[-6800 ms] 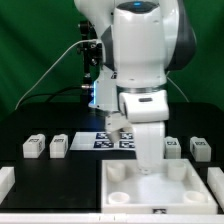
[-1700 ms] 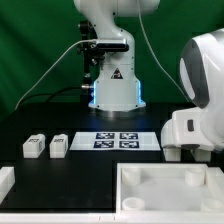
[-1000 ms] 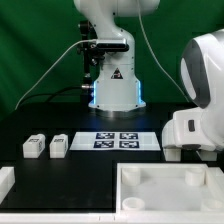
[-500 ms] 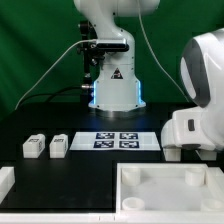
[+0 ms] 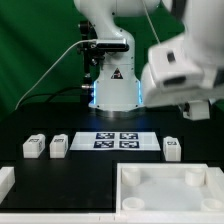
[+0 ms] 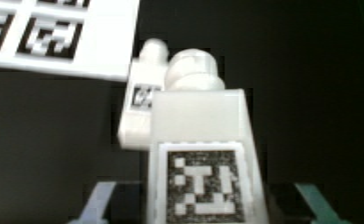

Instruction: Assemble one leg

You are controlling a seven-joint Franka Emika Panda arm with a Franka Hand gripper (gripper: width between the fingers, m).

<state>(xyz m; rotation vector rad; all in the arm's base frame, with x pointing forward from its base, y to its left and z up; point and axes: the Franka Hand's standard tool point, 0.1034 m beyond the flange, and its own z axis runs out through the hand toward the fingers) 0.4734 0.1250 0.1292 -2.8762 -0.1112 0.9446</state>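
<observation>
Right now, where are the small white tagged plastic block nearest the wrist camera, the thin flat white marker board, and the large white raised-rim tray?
Small white block [image 6: 198, 122]: wrist view, its untagged white face.
Marker board [image 5: 118, 140]: exterior view, its middle, among the tags.
Large white tray [image 5: 122, 192]: exterior view, rim on that view's left.

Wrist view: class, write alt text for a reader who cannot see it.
A white leg with a black-and-white tag stands in the lower middle of the frame, held between the two grey fingers of the tool. Beyond it, on the black table, lie a second leg and the marker board.
</observation>
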